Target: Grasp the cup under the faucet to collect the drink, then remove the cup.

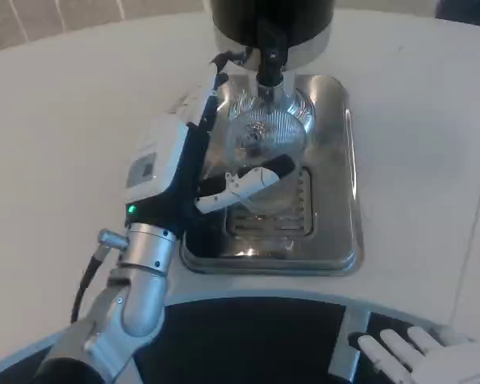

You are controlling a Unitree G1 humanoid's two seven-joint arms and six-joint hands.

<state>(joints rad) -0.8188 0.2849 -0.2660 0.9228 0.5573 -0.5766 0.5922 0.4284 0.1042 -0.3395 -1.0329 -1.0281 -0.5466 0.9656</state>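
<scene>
Item: clear cup (260,144), standing on the steel drip tray (336,184) at the far centre of the white table (64,120), directly below the black faucet (269,60) of the dark dispenser (272,20). Status: grasp step judged not yet done; the left robot hand (224,172) is open above the cup, with its white back to the cup's left, a dark finger reaching up to the faucet and a white-and-black finger (248,184) crossing the view of the cup. Cup upright, under the spout, not lifted. Fill level: cannot be told, as the glass is transparent and glare hides its contents; no stream of drink can be made out either. Remaining, as judged: collect the drink if not yet collected, then grasp the cup and draw it clear of the tray toward the near side. Right robot hand (420,356): hovering by the near right edge of the table, fingers apart and extended, holding nothing, well apart from cup and tray.
</scene>
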